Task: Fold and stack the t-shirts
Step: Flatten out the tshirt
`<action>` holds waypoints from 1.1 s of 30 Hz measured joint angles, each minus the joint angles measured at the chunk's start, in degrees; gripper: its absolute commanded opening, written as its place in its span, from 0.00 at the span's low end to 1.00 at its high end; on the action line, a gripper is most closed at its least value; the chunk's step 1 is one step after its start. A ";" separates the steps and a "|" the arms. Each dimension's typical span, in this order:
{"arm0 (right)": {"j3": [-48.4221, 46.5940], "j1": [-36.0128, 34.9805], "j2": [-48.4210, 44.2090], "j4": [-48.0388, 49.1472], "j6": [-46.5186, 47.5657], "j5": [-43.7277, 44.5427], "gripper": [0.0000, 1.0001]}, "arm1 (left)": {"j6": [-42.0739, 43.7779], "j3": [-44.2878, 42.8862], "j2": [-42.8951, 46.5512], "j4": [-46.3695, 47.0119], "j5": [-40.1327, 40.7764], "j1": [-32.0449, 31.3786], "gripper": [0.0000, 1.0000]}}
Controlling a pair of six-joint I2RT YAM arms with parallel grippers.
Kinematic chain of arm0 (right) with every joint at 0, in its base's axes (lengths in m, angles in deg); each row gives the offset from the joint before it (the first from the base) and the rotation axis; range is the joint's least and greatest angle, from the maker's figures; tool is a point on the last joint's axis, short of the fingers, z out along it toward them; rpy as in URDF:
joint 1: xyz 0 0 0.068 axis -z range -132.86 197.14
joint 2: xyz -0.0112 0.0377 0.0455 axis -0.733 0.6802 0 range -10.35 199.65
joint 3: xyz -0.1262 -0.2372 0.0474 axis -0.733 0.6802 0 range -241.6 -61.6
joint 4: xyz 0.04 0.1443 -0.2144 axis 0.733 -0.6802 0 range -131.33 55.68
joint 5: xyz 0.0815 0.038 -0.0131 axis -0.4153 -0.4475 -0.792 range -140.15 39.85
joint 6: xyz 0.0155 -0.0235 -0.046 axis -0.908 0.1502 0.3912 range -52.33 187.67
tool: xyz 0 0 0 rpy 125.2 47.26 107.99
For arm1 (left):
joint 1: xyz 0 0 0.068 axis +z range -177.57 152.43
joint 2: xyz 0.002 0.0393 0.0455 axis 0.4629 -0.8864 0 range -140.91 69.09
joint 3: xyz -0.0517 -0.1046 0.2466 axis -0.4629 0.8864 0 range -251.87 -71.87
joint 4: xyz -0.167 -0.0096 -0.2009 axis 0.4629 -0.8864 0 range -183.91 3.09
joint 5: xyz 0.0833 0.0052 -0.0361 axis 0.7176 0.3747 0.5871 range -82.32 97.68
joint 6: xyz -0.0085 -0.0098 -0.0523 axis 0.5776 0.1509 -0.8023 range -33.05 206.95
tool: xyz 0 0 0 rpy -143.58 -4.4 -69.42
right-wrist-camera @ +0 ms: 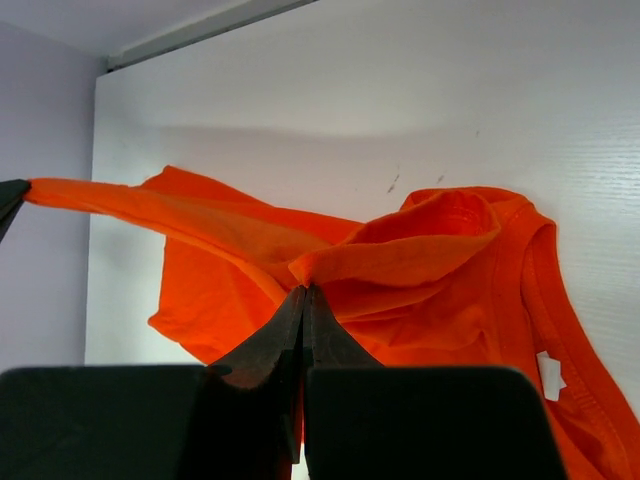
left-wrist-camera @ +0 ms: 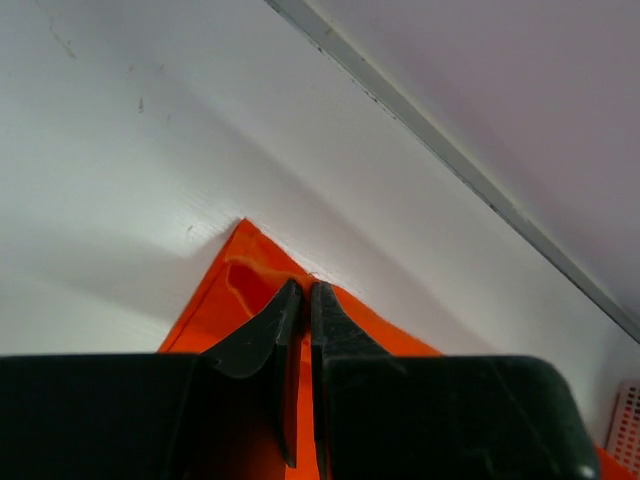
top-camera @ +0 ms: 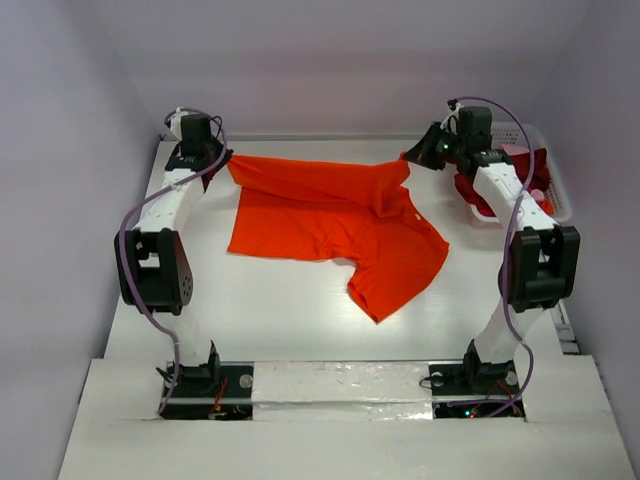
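Note:
A bright orange t-shirt point(top-camera: 335, 225) lies spread across the middle of the white table, its far edge stretched between my two grippers. My left gripper point(top-camera: 226, 160) is shut on the shirt's far left corner point(left-wrist-camera: 255, 275), well above the table. My right gripper point(top-camera: 410, 158) is shut on the shirt's far right edge point(right-wrist-camera: 400, 250) and holds it lifted. The white neck label point(right-wrist-camera: 548, 372) shows in the right wrist view. Dark red and pale pink shirts point(top-camera: 500, 190) lie piled in the basket at the far right.
A white lattice basket point(top-camera: 555, 185) stands at the far right beside my right arm. The table's back edge and wall point(left-wrist-camera: 450, 160) run just beyond my left gripper. Bare table point(top-camera: 260, 310) lies in front of the shirt.

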 measured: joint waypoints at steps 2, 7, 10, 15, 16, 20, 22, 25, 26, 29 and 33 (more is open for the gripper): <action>0.26 -0.55 -1.51 -0.44 0.39 0.68 0.00 | -0.28 4.28 3.45 1.53 -0.74 0.00 0.00; 2.89 -1.55 -13.46 -2.38 1.95 2.60 0.00 | -0.33 16.17 22.10 2.05 -3.87 -0.44 0.00; 3.69 -1.64 -24.87 -2.64 2.43 3.39 0.00 | -0.31 21.40 37.11 4.96 -6.47 -0.90 0.00; 9.44 -1.66 -49.07 0.02 2.08 3.87 0.00 | -0.42 29.09 63.45 9.73 -11.02 -1.14 0.00; 11.15 -1.66 -53.75 0.24 2.05 3.87 0.00 | -0.50 30.62 68.59 9.94 -11.74 -1.14 0.00; 20.00 -1.68 -73.50 0.09 1.88 3.56 0.00 | -1.14 34.47 87.23 8.31 -13.70 -1.14 0.00; 23.28 -1.70 -82.01 -2.82 2.10 3.76 0.00 | -1.51 34.80 94.27 5.60 -14.10 -1.22 0.00; 24.26 -2.36 -89.42 -8.63 2.84 4.48 0.00 | -1.49 33.20 98.68 1.64 -14.25 -1.88 0.00; 24.13 -2.97 -91.10 -10.29 3.13 4.70 0.00 | -1.51 32.83 99.10 0.90 -14.38 -2.25 0.00; 22.82 -4.04 -93.37 -13.27 3.13 5.81 0.00 | -1.55 31.39 98.53 -2.80 -14.51 -2.78 0.00; 19.30 -4.26 -90.07 -12.26 1.92 5.86 0.00 | -0.96 25.22 93.92 -6.32 -13.84 -2.82 0.00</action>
